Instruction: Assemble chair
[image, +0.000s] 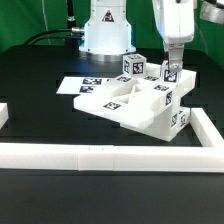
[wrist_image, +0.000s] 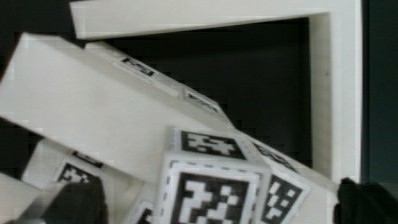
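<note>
Centre frame, a partly built chair (image: 135, 105) is seen with tagged blocks fitted at its upper right, beneath the spread, empty gripper (image: 168, 72); more joining seems left.

1. No words, brand names or numbers can be read anywhere.
2. Black-and-white square tags sit on the chair parts (image: 140, 103), coded patterns only.
3. The marker board (image: 82, 86) carries similar tags.

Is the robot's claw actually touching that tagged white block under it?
Cannot tell. In the wrist view, the dark fingertips flank the block, apparently open; the exterior view shows the gripper right at it, no clear gap.
</note>
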